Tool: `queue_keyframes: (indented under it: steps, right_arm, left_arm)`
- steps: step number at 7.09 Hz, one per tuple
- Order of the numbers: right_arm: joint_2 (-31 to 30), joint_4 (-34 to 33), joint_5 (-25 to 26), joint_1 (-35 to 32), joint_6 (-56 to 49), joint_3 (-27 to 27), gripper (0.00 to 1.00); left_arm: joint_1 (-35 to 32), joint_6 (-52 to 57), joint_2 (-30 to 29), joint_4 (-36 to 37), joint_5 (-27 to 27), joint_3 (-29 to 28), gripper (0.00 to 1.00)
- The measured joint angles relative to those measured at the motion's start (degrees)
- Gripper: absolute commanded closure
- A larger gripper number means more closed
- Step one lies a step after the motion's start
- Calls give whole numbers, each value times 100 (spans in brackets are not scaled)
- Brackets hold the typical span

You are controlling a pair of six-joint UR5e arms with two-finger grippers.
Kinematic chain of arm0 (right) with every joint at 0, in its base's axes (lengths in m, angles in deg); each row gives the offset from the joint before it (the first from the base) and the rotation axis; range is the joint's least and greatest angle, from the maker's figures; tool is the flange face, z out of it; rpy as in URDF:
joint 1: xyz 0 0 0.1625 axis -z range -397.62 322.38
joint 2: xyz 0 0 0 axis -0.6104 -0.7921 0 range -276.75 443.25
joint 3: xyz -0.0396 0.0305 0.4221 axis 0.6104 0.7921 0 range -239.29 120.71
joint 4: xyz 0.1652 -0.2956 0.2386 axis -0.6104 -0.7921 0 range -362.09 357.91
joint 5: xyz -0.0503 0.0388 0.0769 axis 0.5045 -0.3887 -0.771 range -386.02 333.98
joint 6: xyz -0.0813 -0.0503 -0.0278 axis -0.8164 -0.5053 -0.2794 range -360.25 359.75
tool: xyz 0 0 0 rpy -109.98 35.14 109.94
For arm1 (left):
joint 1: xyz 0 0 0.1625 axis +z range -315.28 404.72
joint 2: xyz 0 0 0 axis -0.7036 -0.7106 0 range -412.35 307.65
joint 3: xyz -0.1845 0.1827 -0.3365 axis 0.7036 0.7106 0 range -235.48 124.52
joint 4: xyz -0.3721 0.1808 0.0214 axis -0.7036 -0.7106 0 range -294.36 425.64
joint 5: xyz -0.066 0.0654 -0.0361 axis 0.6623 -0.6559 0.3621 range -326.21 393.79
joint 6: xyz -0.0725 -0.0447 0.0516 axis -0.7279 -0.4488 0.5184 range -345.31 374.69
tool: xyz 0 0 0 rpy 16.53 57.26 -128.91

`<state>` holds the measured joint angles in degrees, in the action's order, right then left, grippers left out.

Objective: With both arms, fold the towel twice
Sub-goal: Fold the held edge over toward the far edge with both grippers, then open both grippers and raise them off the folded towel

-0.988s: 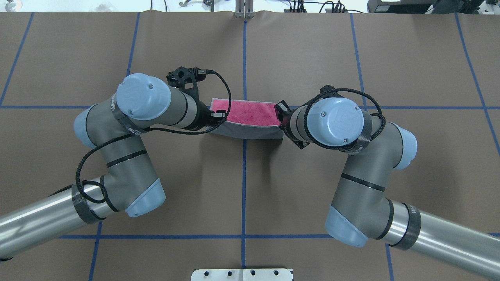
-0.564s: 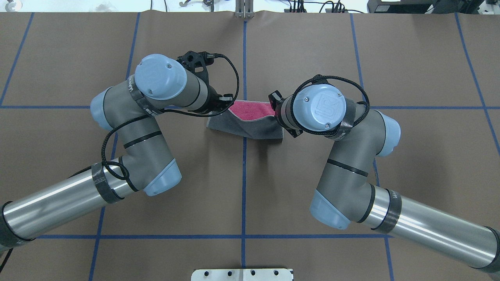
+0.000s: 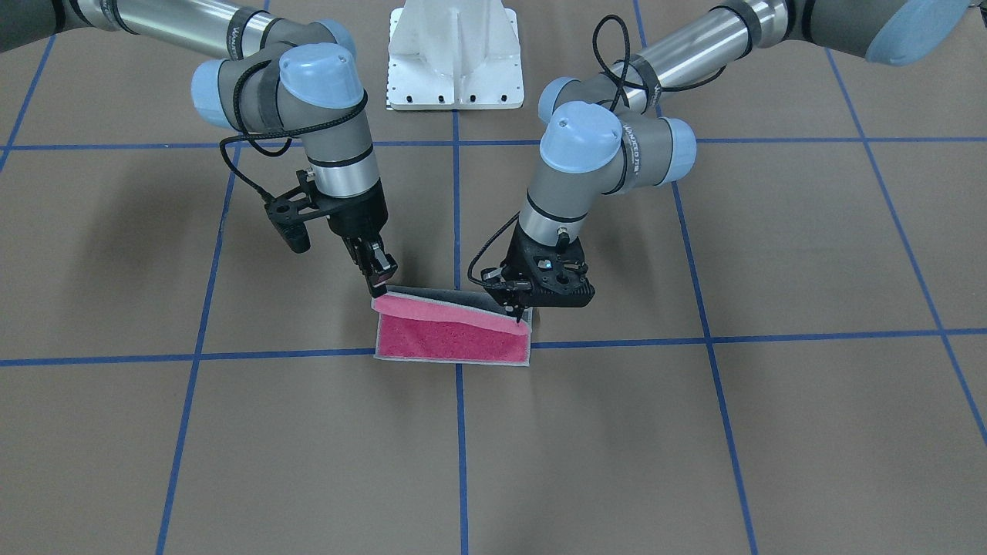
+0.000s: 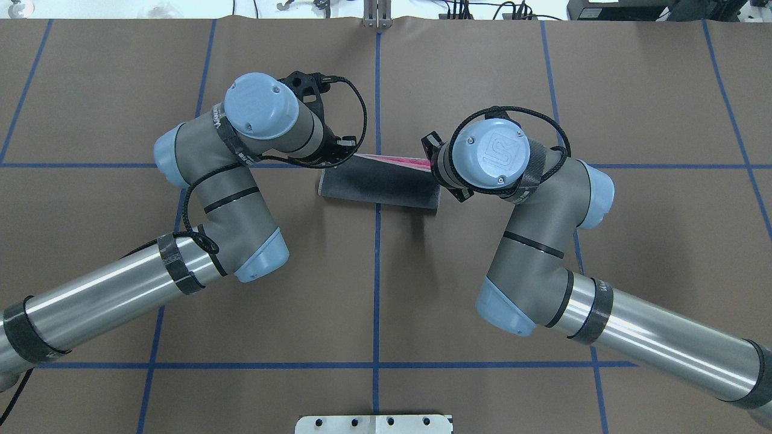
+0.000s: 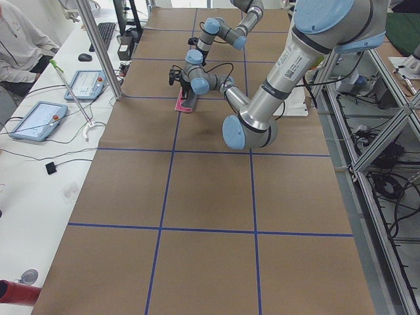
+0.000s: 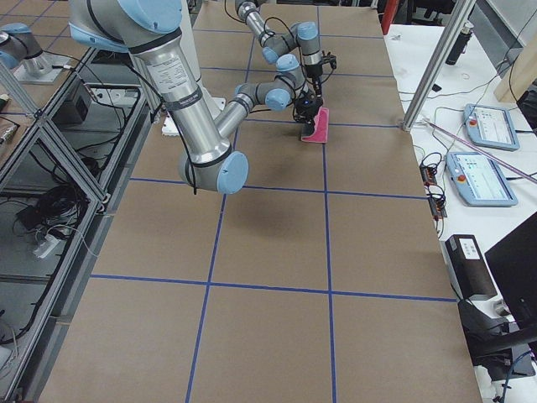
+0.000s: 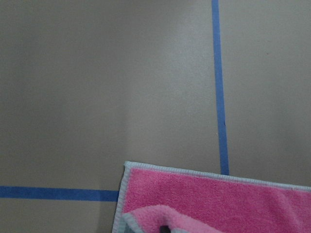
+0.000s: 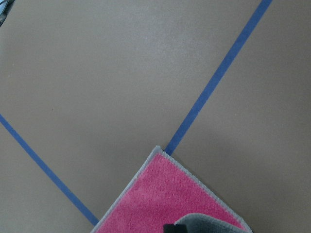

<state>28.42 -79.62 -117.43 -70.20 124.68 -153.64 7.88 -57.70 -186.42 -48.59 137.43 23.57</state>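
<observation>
The towel (image 3: 451, 339) lies near the middle of the brown surface (image 3: 694, 432), astride the crossing of two blue tape lines (image 3: 270, 355). Its lower layer rests flat with the pink face up and its light grey border running along the cross line. A second layer is doubled over it and held raised above it, pink underneath and dark grey on top, so the overhead view shows mostly a dark grey band with only a thin strip of pink at its far edge.

The right pincer (image 3: 379, 287) is clamped on one corner of the raised layer, and the left pincer (image 3: 518, 308) is clamped on the other corner. In the front-facing view the corner in the right pincer sits higher than the one in the left, so the raised edge slopes down toward the left pincer, where it nearly meets the lower layer.

The right arm (image 3: 324, 100) and left arm (image 3: 594, 154) reach in from either side, wrists pointing down at the cloth. Each wrist view looks past a dark fingertip at a bordered pink corner flat on the surface beside tape
</observation>
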Motion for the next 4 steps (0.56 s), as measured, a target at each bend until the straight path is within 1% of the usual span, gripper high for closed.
queue_keyframes:
  steps: [4]
  right_arm:
    - [172, 6, 0, -46, -12, 230, 100]
  left_arm:
    - [-24, 23, -82, -1, -1, -145, 100]
